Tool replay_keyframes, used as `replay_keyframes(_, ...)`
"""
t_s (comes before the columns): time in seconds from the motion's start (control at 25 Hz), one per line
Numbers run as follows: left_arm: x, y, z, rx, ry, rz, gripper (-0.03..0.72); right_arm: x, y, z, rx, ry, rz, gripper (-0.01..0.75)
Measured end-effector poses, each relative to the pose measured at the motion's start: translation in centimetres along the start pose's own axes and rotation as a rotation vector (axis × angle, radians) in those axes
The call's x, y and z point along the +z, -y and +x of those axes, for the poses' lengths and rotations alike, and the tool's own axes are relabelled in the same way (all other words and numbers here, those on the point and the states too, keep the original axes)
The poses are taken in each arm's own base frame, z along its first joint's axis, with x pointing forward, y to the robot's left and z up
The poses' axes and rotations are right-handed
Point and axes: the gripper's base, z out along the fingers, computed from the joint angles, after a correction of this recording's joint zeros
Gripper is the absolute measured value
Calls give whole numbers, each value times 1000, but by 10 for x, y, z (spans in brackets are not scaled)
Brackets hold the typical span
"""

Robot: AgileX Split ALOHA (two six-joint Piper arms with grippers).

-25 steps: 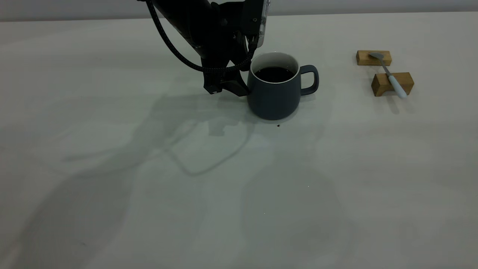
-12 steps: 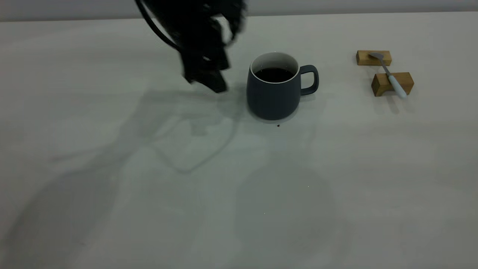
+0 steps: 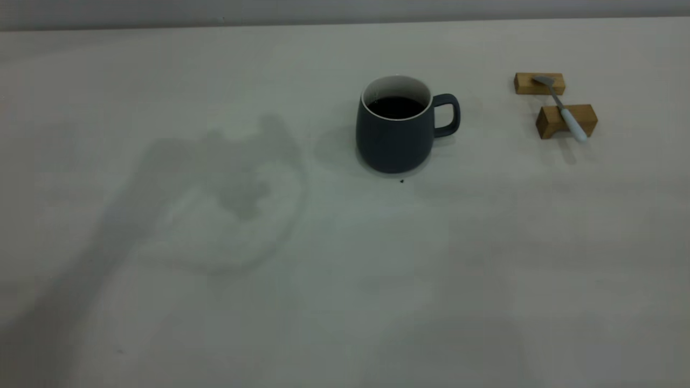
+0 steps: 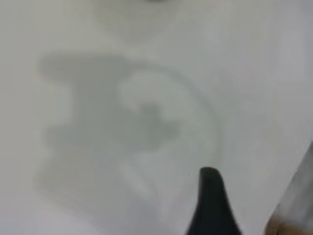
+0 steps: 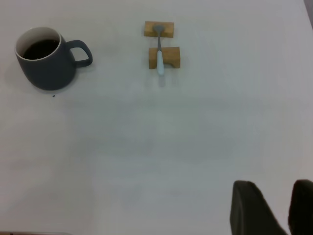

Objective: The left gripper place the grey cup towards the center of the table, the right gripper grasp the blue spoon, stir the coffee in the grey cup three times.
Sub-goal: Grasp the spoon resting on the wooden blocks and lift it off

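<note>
The grey cup [image 3: 396,127] stands alone mid-table [image 3: 345,269], coffee [image 3: 396,107] dark inside. The blue spoon [image 3: 563,110] rests across two wooden blocks [image 3: 566,119] nearby. Next, I'd say, the right gripper [image 5: 276,208], fingers slightly apart, must reach it; the left gripper is wide open.

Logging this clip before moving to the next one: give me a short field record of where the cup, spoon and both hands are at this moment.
grey cup: upright on the table, handle toward the spoon, nothing holding it
coffee: dark, flat surface inside the cup
blue spoon: resting across two wooden blocks, ungrasped
left hand: above bare table, away from the cup, holding nothing
right hand: high above the table, far from the spoon, fingers apart
stirring: not yet begun
</note>
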Motion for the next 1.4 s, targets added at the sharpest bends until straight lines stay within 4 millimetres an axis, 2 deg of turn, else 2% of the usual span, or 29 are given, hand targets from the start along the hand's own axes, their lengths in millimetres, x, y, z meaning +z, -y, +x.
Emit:
replay_keyframes(0.2, -95, 38, 13, -213, 181, -150, 585, 0, 0, 0, 0, 0, 0, 237)
replay_keyframes(0.32, -141, 64, 29, -310, 288, -213, 585, 0, 0, 0, 0, 0, 0, 237)
replay_keyframes(0.36, -154, 73, 37, -340, 320, -226, 585, 0, 0, 0, 0, 0, 0, 237)
replay_keyframes(0.48, -174, 101, 64, -403, 372, -236, 585, 0, 0, 0, 0, 0, 0, 237)
replay_keyframes(0.6, -174, 126, 95, -431, 372, -230, 585, 0, 0, 0, 0, 0, 0, 237)
replay_keyframes(0.72, -158, 145, 125, -449, 332, -211, 585, 0, 0, 0, 0, 0, 0, 237)
replay_keyframes(1.08, -75, 183, 211, -503, 118, -156, 585, 0, 0, 0, 0, 0, 0, 237)
replay_keyframes(1.24, -48, 194, 240, -509, 96, -165, 585, 0, 0, 0, 0, 0, 0, 237)
replay_keyframes(1.4, -36, 203, 257, -500, 153, -198, 585, 0, 0, 0, 0, 0, 0, 237)
